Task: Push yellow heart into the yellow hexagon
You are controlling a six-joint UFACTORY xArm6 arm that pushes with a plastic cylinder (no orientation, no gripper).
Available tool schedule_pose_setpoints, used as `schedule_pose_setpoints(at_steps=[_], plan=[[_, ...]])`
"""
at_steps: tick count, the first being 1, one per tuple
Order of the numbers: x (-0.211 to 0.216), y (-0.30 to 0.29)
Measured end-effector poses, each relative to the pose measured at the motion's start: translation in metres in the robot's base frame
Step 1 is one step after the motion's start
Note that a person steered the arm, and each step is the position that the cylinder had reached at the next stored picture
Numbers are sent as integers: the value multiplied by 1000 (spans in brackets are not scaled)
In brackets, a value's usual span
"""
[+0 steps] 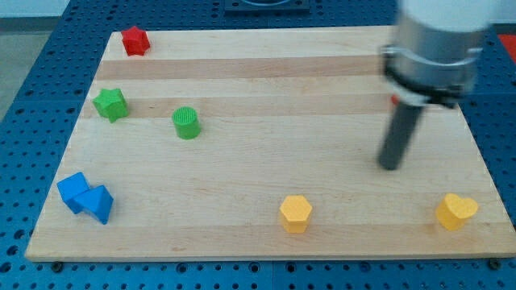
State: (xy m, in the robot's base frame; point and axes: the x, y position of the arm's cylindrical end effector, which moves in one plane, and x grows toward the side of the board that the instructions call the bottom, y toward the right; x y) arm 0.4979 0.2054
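Observation:
The yellow heart lies near the board's bottom right corner. The yellow hexagon lies near the bottom edge, left of the heart, with a wide gap between them. My tip is the lower end of the dark rod, which is blurred. It stands above and left of the heart, apart from it, and above and right of the hexagon. It touches no block.
A red block sits at the top left. A green star-like block and a green cylinder sit at the left. Two blue blocks touch at the bottom left. The wooden board ends near the heart.

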Motion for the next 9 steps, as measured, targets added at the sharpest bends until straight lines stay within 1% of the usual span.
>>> schedule_pose_setpoints(at_steps=[1, 2, 3, 4, 5, 6, 8, 9], plan=[[13, 94], [42, 140], [63, 139], [90, 123], [96, 99], [86, 77], [86, 4], [85, -22]])
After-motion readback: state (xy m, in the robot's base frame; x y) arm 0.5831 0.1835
